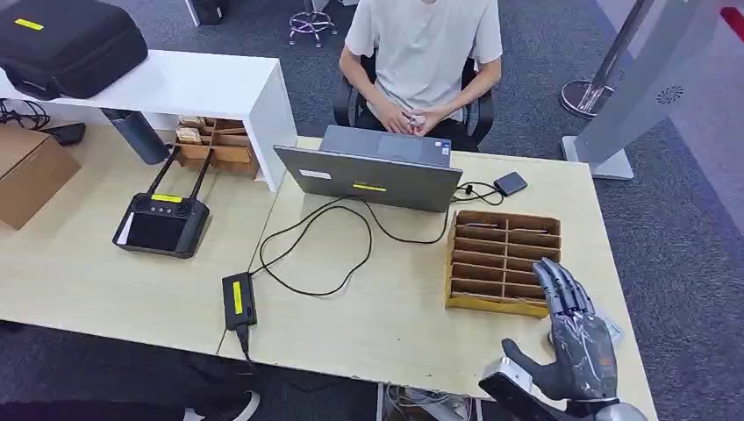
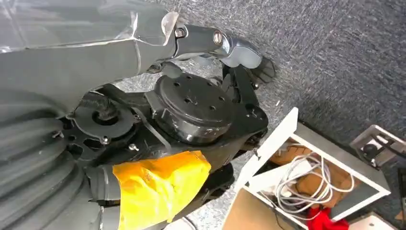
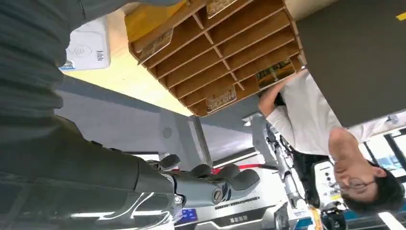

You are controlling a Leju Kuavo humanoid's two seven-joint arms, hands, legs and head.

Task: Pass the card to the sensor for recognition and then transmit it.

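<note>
My right hand [image 1: 579, 342] hovers empty, fingers spread, at the near right corner of the table [image 1: 395, 324], just beside the wooden slotted card rack [image 1: 503, 260]; a white card sensor [image 3: 86, 48] lies nearby

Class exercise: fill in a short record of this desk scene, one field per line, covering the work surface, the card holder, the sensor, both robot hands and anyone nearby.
surface: pale wooden table
card holder: wooden slotted rack at the table's right end, some cards in its slots
sensor: white card reader lying beside the rack
right hand: right hand raised beside the rack's near corner, fingers apart, holding nothing
left hand: left hand hanging over grey carpet, holding nothing
laptop: grey laptop open toward the person
person: seated person behind the laptop
</note>
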